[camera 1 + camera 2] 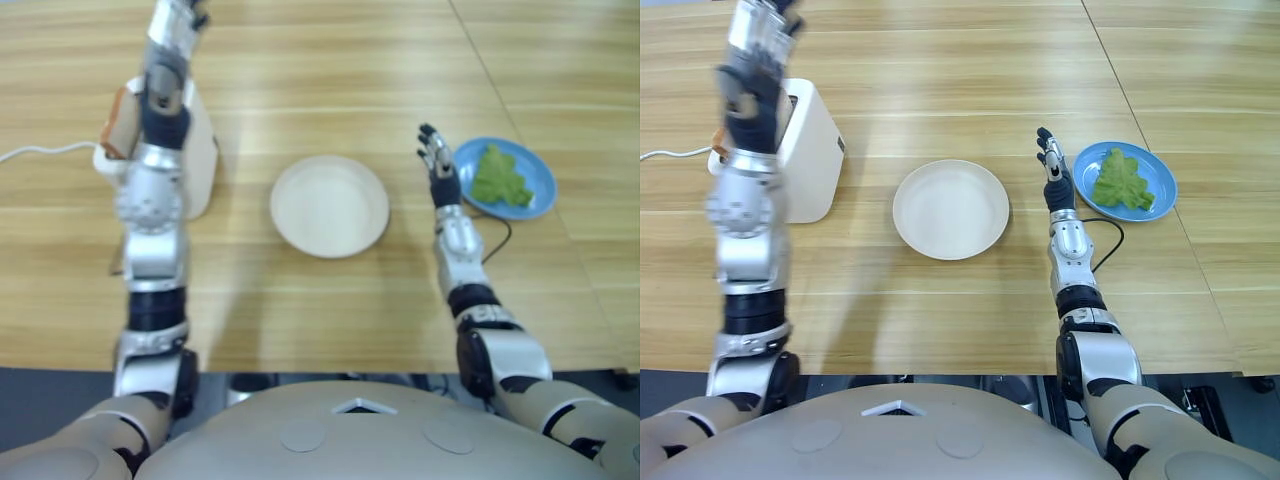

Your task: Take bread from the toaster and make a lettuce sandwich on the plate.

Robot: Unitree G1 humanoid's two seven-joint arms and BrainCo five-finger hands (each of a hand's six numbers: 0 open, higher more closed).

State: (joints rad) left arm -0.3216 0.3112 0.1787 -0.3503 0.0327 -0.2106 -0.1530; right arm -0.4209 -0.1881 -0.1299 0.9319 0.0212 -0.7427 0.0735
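Through my own head cameras I see a table of pale, grained wood with a satin sheen. The toaster has a smooth white casing that looks plastic. The plate is cream and matt, the blue plate glossier. The lettuce looks crinkled, the bread rough-crusted. My right hand is dark and matt, its forearm silvery and metallic-looking.
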